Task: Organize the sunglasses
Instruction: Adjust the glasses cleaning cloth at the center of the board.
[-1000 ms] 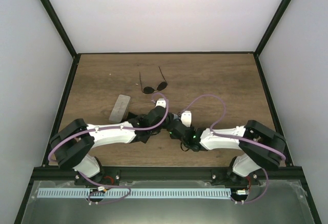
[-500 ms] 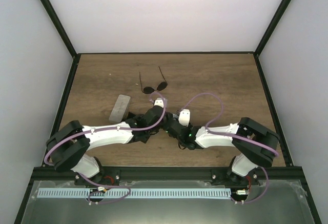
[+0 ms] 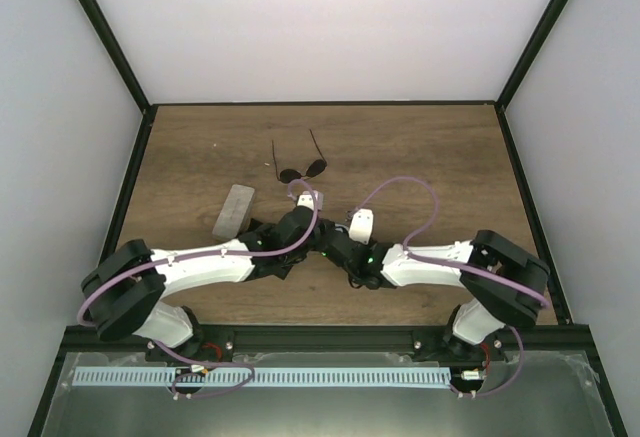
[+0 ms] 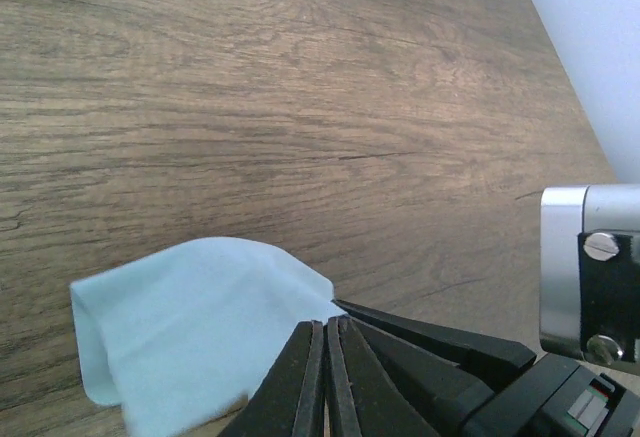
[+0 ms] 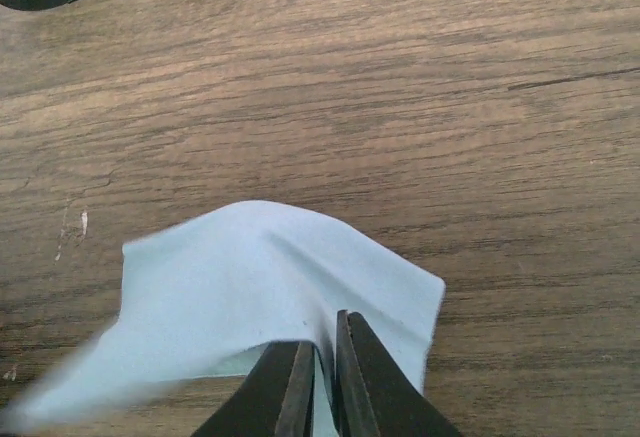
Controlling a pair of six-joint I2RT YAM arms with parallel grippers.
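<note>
My left gripper [image 4: 325, 332], right gripper [image 5: 322, 329] both pinched shut on light blue cloth [image 5: 250, 277]; likely cloth-folding step; next needs corners matched; sunglasses [image 3: 303, 170] untouched

Table [image 3: 430, 157]: brown wood-grain top, dark streaks and fine cracks in grain, black frame along edges.

Sunglasses [image 3: 301, 170]: one pair, thin dark wire frame, round dark lenses. Lies flat, left of centre, toward far half. Arms unfolded, pointing at far edge.

Grey oblong case [image 3: 234, 210]: lies flat, to near-left of sunglasses and apart from them, long axis slanted.

Light blue cloth [image 4: 190, 327]: rumpled, bunched upward, nearer than sunglasses. Whether underside touches wood, cannot tell.
</note>
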